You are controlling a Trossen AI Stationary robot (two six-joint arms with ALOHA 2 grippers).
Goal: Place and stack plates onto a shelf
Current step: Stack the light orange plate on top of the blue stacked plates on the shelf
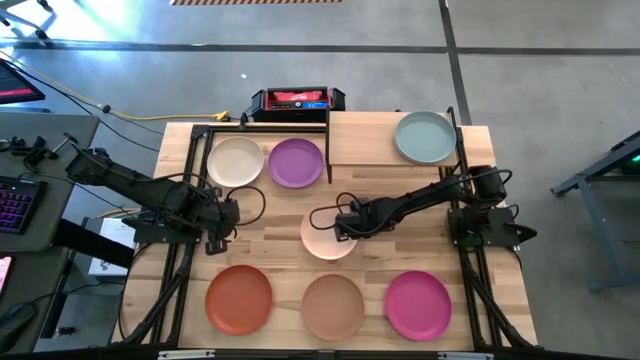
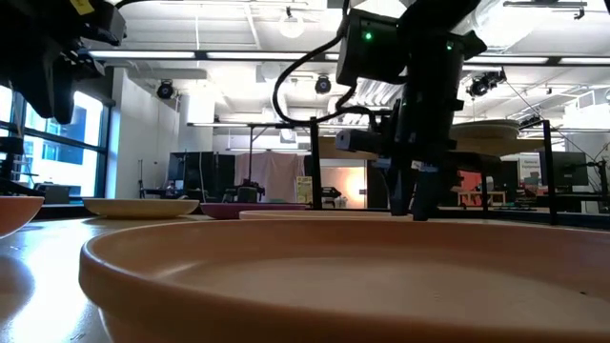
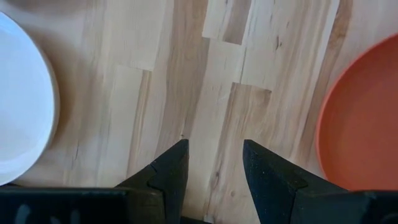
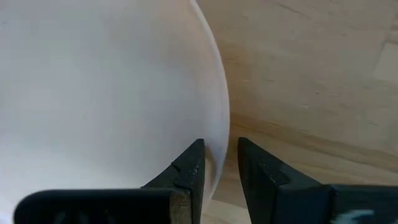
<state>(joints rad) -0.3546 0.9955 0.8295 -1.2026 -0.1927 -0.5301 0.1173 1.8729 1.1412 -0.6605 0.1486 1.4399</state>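
Pale pink plate (image 4: pixel 106 93), rim lying between your right gripper's (image 4: pixel 221 165) narrowly parted fingers, set for a lift to the shelf (image 1: pixel 375 140) beyond it; left gripper (image 3: pixel 214 162) waits spread over bare tabletop (image 3: pixel 205 74).

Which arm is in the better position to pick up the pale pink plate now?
The right. The right gripper straddles the pale pink plate rim, fingers closing. The left gripper hangs over bare tabletop.

Seven plates (image 1: pixel 235 160), one shelf (image 1: pixel 365 138), two arms (image 1: pixel 150 190).
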